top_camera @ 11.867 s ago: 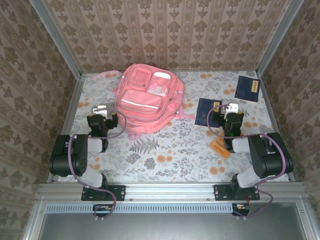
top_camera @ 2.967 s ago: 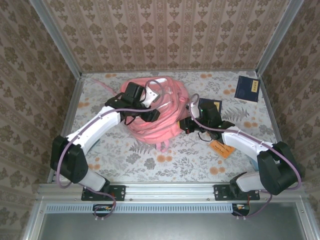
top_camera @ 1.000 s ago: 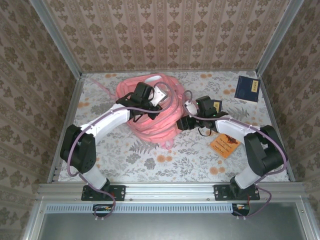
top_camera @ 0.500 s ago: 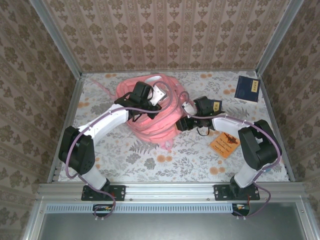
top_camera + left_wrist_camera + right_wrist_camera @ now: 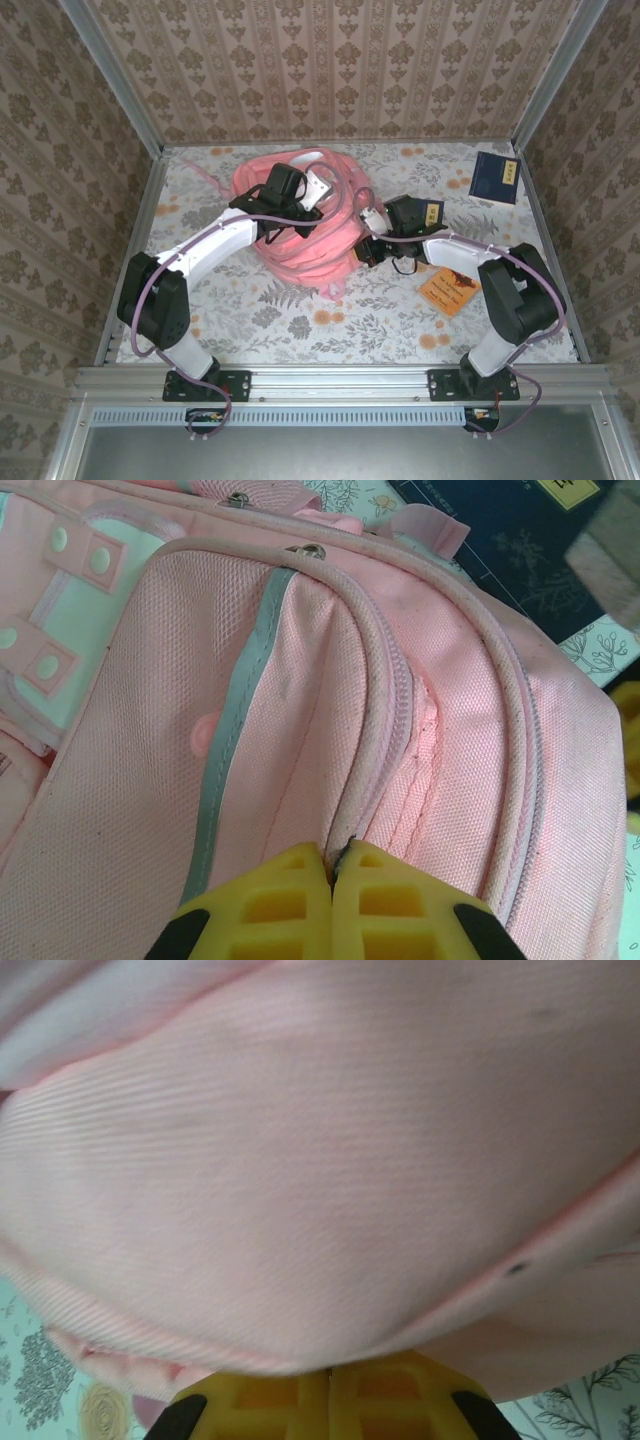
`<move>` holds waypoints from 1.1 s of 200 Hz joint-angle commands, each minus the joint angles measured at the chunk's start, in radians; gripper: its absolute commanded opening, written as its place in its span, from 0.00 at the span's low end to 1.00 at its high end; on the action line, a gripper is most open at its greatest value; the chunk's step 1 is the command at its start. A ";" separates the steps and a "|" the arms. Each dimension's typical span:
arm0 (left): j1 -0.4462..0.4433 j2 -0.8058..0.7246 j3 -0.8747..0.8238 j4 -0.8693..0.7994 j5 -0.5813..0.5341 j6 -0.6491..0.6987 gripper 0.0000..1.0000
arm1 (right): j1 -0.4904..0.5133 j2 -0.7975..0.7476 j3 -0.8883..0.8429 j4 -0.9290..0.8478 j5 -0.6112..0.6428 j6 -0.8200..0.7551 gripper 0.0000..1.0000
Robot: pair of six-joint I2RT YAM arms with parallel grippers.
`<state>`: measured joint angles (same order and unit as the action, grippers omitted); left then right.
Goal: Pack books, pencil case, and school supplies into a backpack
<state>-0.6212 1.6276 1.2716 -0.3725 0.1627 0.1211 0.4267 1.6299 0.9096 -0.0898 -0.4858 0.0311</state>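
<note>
The backpack (image 5: 130, 810) stretches lengthwise away from the left gripper (image 5: 332, 854), whose fingers meet, touching its zipper seam. The right gripper (image 5: 330, 1373), fingers together too, presses against the pink fabric.

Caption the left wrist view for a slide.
Left gripper, fingers closed, at the zipper seam of the pink backpack; a navy book lies beyond.

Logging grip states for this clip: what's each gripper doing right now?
Left gripper: shut, pinching the backpack at its zipper seam.
Right gripper: shut; hold unclear.
</note>
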 commanded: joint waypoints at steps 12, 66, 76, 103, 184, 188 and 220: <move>0.003 0.015 0.012 0.086 -0.046 -0.091 0.00 | 0.097 -0.106 -0.037 -0.041 0.016 0.033 0.00; 0.003 0.073 0.034 0.163 -0.058 -0.213 0.00 | 0.228 -0.156 -0.080 0.122 -0.002 0.194 0.00; 0.004 0.079 0.036 0.173 -0.056 -0.223 0.00 | 0.253 -0.141 -0.076 0.155 -0.012 0.216 0.00; 0.006 0.079 0.042 0.171 -0.046 -0.219 0.00 | 0.274 -0.119 -0.072 0.183 0.009 0.274 0.06; 0.026 -0.018 -0.049 0.165 0.076 -0.126 0.00 | 0.071 -0.433 -0.192 0.069 0.307 0.805 0.69; 0.026 -0.021 -0.050 0.166 0.078 -0.123 0.00 | 0.061 -0.431 -0.187 0.051 0.315 0.832 0.69; 0.026 -0.031 -0.051 0.168 0.086 -0.121 0.00 | 0.012 -0.322 -0.091 -0.031 0.246 0.954 0.70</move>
<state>-0.6014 1.6592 1.2198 -0.2451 0.2123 -0.0158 0.4622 1.2263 0.7528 -0.0200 -0.2237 0.8082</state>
